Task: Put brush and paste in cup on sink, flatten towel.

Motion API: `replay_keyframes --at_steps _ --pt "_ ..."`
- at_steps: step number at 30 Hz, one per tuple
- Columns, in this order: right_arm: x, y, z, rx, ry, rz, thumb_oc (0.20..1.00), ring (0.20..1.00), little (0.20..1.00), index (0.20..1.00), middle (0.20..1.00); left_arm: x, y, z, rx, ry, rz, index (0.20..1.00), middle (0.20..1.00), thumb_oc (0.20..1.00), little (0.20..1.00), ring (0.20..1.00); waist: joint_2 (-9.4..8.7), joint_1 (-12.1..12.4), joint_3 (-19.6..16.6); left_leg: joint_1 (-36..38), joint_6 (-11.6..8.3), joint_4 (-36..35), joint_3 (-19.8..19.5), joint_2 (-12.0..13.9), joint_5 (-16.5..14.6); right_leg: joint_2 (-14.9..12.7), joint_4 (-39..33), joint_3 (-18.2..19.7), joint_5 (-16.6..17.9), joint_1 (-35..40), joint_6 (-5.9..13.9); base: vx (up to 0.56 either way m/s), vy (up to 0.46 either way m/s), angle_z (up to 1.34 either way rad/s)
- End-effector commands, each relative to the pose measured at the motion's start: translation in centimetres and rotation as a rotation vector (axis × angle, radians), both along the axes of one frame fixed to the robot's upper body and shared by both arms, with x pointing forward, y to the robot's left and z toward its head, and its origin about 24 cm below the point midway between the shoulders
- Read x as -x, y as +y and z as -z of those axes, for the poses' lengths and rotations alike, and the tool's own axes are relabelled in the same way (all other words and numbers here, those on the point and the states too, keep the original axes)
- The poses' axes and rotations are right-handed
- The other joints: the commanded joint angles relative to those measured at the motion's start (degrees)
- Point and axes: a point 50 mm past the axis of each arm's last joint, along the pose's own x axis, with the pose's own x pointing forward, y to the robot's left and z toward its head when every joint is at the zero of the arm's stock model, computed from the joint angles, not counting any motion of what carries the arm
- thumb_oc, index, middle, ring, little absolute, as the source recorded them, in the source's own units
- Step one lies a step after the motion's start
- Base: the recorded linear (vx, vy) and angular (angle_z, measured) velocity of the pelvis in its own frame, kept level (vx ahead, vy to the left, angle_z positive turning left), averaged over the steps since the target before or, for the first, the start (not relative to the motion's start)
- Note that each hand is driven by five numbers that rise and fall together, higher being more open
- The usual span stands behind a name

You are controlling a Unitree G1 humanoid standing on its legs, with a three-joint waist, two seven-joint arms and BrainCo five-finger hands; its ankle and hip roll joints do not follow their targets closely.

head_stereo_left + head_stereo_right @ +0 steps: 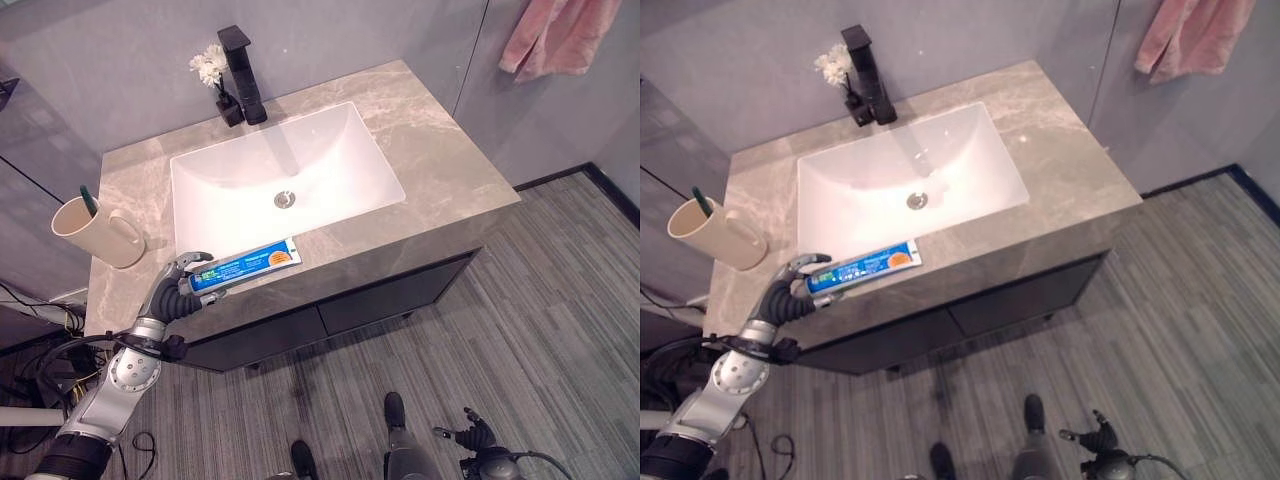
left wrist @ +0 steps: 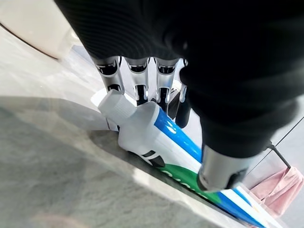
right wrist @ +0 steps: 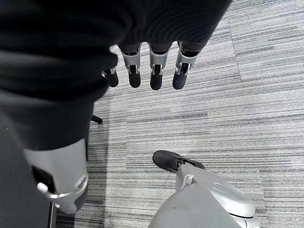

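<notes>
A blue, green and white toothpaste tube [image 1: 250, 264] lies along the front edge of the grey stone counter [image 1: 440, 170], just in front of the basin. My left hand [image 1: 175, 290] is at its capped end, fingers [image 2: 137, 71] curled over the tube [image 2: 156, 142] and thumb [image 2: 218, 166] pressing from the other side. A beige cup [image 1: 95, 235] stands at the counter's left end with a green toothbrush [image 1: 88, 200] upright in it. A pink towel [image 1: 560, 35] hangs bunched on the wall at the upper right. My right hand [image 1: 470, 435] hangs low over the floor, fingers [image 3: 152, 71] relaxed and holding nothing.
A white basin [image 1: 200, 180] fills the counter's middle, with a black faucet [image 1: 243, 75] and a small vase of white flowers [image 1: 211, 65] behind it. Dark cabinet doors [image 1: 390, 295] sit below the counter. Grey striped carpet [image 1: 560, 300] spreads to the right.
</notes>
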Motion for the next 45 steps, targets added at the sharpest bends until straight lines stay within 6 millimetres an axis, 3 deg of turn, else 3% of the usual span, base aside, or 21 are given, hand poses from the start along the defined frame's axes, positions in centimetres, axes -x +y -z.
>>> replay_keyframes --at_steps 1,13,19,24,26,28,29,36,42,45 --pt "-2.2 -1.2 -1.3 0.047 -0.083 0.010 1.000 1.000 1.000 1.000 1.000 -0.9 -0.4 0.3 -0.065 0.027 0.037 0.595 0.595 0.595 0.595 0.595 1.27 -2.18 3.25 -1.09 -2.09 0.50 -6.75 3.38 1.53 -3.23 0.44 -0.83 -0.08 2.15 6.06 0.00 0.000 0.00" --pt "-2.4 -1.4 -1.5 0.059 -0.094 0.016 1.000 1.000 1.000 1.000 1.000 -0.9 -0.1 1.2 -0.125 0.060 0.024 0.602 0.602 0.602 0.602 0.602 1.67 -2.41 3.38 -1.17 -2.02 0.50 -6.49 3.29 1.41 -3.10 0.44 -0.42 -0.13 1.66 6.02 0.00 0.000 0.00" --pt "-2.3 -1.5 -1.5 0.060 -0.091 0.021 1.000 1.000 1.000 1.000 1.000 -0.8 -0.1 1.3 -0.140 0.073 0.035 0.736 0.736 0.736 0.736 0.736 1.83 -2.39 3.29 -1.16 -2.04 0.50 -6.44 3.30 1.41 -3.01 0.44 -0.37 -0.19 1.68 5.97 0.00 0.000 0.00" --pt "-2.2 -1.6 -1.4 0.060 -0.088 0.027 1.000 1.000 1.000 1.000 1.000 -0.8 -0.1 1.6 -0.164 0.090 0.042 0.749 0.749 0.749 0.749 0.749 1.95 -2.52 3.27 -1.01 -2.08 0.50 -6.45 3.31 1.36 -2.96 0.44 -0.26 -0.33 1.80 5.86 0.00 0.000 0.00" --pt "-2.2 -1.6 -1.5 0.060 -0.092 0.028 1.000 1.000 1.000 1.000 1.000 -0.8 -0.1 1.6 -0.171 0.092 0.044 0.727 0.727 0.727 0.727 0.727 1.95 -2.54 3.20 -1.01 -2.06 0.50 -6.50 3.32 1.31 -2.93 0.44 -0.21 -0.38 1.81 5.83 0.00 0.000 0.00" --pt "-2.2 -1.6 -1.5 0.061 -0.095 0.026 1.000 1.000 1.000 1.000 1.000 -0.8 0.0 1.7 -0.172 0.095 0.040 0.617 0.617 0.617 0.617 0.617 2.00 -2.55 3.13 -0.99 -2.09 0.50 -6.47 3.37 1.32 -2.90 0.44 -0.24 -0.43 1.85 5.79 0.00 0.000 0.00" --pt "-2.3 -1.6 -1.6 0.062 -0.100 0.025 1.000 1.000 1.000 1.000 1.000 -0.8 0.0 1.8 -0.174 0.099 0.038 0.598 0.598 0.598 0.598 0.598 2.00 -2.60 3.16 -0.97 -2.09 0.50 -6.44 3.40 1.35 -2.90 0.44 -0.26 -0.43 1.85 5.77 0.00 0.000 0.00" --pt "-2.1 -1.7 -1.5 0.064 -0.098 0.030 1.000 1.000 1.000 1.000 1.000 -0.8 -0.1 1.7 -0.279 0.103 0.076 0.586 0.586 0.586 0.586 0.586 2.03 -2.61 3.11 -1.01 -2.18 0.50 -6.40 3.45 1.34 -2.87 0.44 -0.34 -0.46 1.84 5.78 0.00 0.000 0.00" --pt "-2.2 -1.7 -1.6 0.070 -0.101 0.026 1.000 1.000 1.000 1.000 1.000 -1.0 0.0 1.7 -0.432 0.109 0.122 0.514 0.514 0.514 0.514 0.514 2.18 -2.79 3.09 -0.82 -2.22 0.50 -6.36 3.50 1.28 -2.81 0.44 -0.38 -0.56 2.02 5.87 0.00 0.000 0.00" --pt "-2.1 -1.7 -1.5 0.070 -0.100 0.021 1.000 1.000 1.000 1.000 1.000 -0.9 -0.1 1.7 -0.552 0.117 0.179 0.322 0.322 0.322 0.322 0.322 2.16 -2.87 2.90 -0.31 -2.35 0.50 -6.39 3.67 1.14 -2.77 0.44 -0.44 -0.74 2.57 5.85 0.00 0.000 0.00"
